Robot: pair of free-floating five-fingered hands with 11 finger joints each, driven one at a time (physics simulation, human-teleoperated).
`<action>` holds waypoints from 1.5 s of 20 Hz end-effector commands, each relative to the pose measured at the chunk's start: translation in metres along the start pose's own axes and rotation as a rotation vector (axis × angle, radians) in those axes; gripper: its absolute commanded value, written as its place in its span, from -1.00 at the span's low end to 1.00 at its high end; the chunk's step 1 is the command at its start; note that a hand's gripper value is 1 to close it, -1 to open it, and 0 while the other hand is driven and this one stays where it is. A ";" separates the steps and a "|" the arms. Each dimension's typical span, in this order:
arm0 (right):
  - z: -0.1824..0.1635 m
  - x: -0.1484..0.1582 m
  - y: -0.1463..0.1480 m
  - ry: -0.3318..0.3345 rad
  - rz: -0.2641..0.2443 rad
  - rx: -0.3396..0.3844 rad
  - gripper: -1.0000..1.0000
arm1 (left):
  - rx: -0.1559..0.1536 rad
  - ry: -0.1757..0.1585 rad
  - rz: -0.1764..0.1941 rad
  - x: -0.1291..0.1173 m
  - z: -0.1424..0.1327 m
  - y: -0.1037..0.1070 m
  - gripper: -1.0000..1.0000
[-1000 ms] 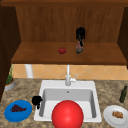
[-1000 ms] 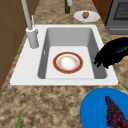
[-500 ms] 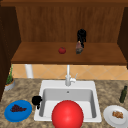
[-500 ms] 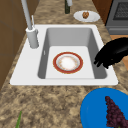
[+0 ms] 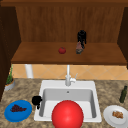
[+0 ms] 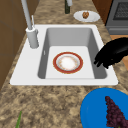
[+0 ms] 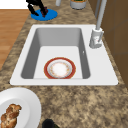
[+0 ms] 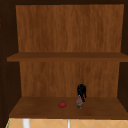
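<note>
1 red tomato (image 5: 62, 50) lies on the shelf (image 5: 37, 56), just left of the right hand (image 5: 81, 37). Well right of the left hand (image 5: 36, 100), 1 white plate (image 5: 109, 119) with bread (image 5: 117, 114) sits near 1 green bottle (image 5: 123, 94) on the worktop (image 5: 107, 91).

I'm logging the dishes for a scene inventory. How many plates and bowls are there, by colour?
Blue plate, holding grapes: 1
White plate, holding a pastry: 1
Red-rimmed plate in the sink: 1
Total: 3
</note>
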 end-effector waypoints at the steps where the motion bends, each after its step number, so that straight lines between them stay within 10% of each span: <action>1: -0.002 0.006 0.004 0.002 -0.003 0.006 -1.00 | 0.000 0.000 0.000 0.000 0.000 0.000 0.00; 8: -0.001 0.012 0.004 0.017 0.003 0.037 -1.00 | 0.000 0.000 0.000 0.000 0.000 0.000 0.00; 9: -0.002 0.015 0.005 0.017 0.006 0.039 1.00 | 0.000 0.000 0.000 0.000 0.000 0.000 0.00; 14: 0.012 0.006 0.007 0.026 0.029 0.231 1.00 | 0.000 0.000 0.000 0.000 0.000 0.000 0.00; 30: 0.058 -0.029 -0.001 -0.085 -0.062 0.229 1.00 | 0.000 0.000 0.000 0.000 0.000 0.000 0.00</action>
